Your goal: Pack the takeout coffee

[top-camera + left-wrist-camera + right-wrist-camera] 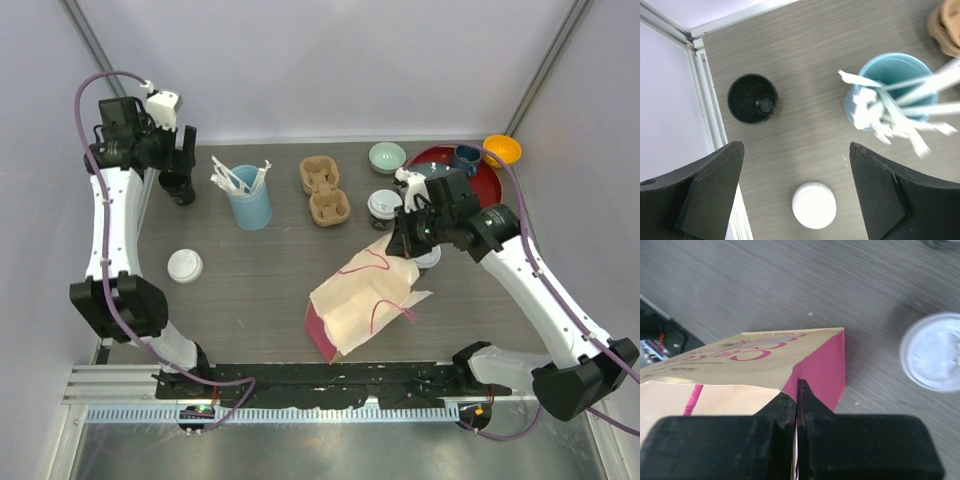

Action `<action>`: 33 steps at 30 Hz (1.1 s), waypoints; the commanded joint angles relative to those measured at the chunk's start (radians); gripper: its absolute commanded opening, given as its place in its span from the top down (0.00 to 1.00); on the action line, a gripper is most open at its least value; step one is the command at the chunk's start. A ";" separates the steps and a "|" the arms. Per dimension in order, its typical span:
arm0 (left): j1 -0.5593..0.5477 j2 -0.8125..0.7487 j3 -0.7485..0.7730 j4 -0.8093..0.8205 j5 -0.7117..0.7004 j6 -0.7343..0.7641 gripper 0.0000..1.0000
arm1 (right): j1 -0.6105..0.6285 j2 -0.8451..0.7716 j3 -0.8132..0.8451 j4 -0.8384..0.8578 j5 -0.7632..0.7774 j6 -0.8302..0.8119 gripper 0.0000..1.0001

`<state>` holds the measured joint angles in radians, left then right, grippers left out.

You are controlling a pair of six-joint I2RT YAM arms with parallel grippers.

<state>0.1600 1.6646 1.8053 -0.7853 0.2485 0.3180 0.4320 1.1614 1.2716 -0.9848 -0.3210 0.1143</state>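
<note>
Well left of the paper bag (362,300) and farther back on the worktop (250,310), the left end effector (795,147) hangs with its jaws spread wide and nothing in them, above an open black cup (753,98). Nearer the bag's left lies a white round lid (814,205); I cannot tell whether a cup sits under it. Behind the bag's right end stands one lidded coffee cup (384,205). A second lidded cup (430,258) sits just beside the bag's right corner. There the right end effector (797,390) is pinched tight on the bag's rim. The step in hand looks like readying the bag. Next, it needs standing up so a lidded cup can go in upright.
</note>
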 commanded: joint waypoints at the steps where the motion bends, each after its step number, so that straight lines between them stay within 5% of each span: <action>1: 0.001 -0.098 -0.018 -0.212 0.110 0.006 0.10 | 0.115 0.059 0.064 0.172 -0.043 0.104 0.99; 9: 0.003 -0.321 -0.260 -0.137 0.100 0.020 0.05 | 0.251 0.466 0.420 0.189 -0.164 -0.011 0.99; 20: 0.049 -0.371 -0.261 -0.236 0.109 0.003 0.05 | 0.313 0.978 1.052 -0.103 -0.101 -0.105 0.99; 25: 0.052 -0.348 -0.242 -0.258 0.120 0.000 0.05 | 0.317 0.974 1.065 -0.036 -0.122 -0.145 0.58; 33: 0.052 -0.344 -0.230 -0.282 0.127 0.006 0.05 | 0.268 0.876 1.126 0.058 -0.078 -0.200 0.16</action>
<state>0.2062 1.3216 1.5349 -1.0512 0.3527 0.3214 0.7341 2.1529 2.3169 -1.0084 -0.4175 -0.0414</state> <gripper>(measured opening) 0.954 0.774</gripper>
